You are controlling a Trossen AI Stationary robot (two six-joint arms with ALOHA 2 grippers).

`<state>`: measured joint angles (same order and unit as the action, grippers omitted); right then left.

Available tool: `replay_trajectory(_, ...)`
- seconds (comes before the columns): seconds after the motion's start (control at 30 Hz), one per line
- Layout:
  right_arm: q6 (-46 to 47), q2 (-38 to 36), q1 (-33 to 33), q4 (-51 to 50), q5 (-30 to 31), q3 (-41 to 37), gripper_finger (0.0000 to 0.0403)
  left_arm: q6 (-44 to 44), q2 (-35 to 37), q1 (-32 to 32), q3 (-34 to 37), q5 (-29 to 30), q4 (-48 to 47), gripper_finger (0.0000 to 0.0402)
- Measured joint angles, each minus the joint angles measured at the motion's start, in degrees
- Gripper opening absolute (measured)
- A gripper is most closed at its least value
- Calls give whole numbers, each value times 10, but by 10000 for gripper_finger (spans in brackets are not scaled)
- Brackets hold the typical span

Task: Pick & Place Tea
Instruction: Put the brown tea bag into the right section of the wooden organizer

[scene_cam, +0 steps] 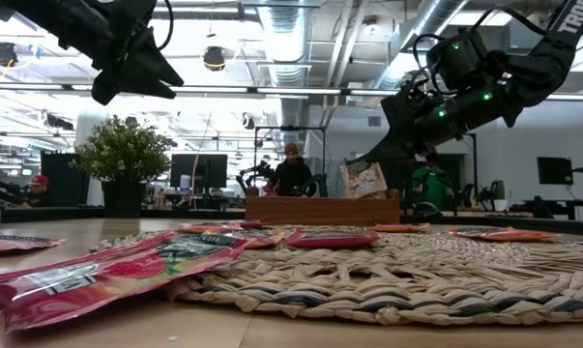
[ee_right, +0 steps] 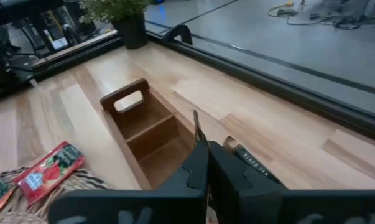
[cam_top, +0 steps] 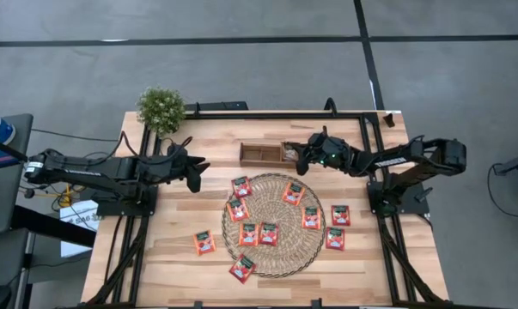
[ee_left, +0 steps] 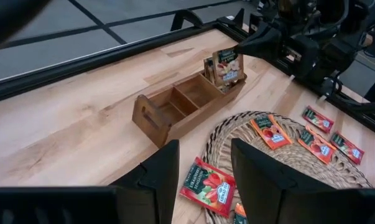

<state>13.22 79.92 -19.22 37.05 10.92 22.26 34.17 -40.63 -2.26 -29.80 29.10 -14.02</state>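
Right gripper (ee_right: 207, 163) pinches sachet (ee_right: 197, 129), seemingly over tray (ee_right: 126, 94) edge.

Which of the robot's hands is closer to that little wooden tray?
The right hand. It is at the wooden tray's end compartment, shut on a tea sachet. The left hand hangs open, off to the tray's other side.

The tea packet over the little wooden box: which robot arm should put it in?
The right arm, probably. Its gripper is shut on the tea packet, which already stands in the wooden box's end compartment. The left gripper hangs open and empty, away from the box.
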Motion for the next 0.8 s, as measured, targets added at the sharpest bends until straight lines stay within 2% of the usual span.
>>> replay_trajectory(0.8,15,0,3,-28,12,0,0,0,0,0,0,-1,0,137)
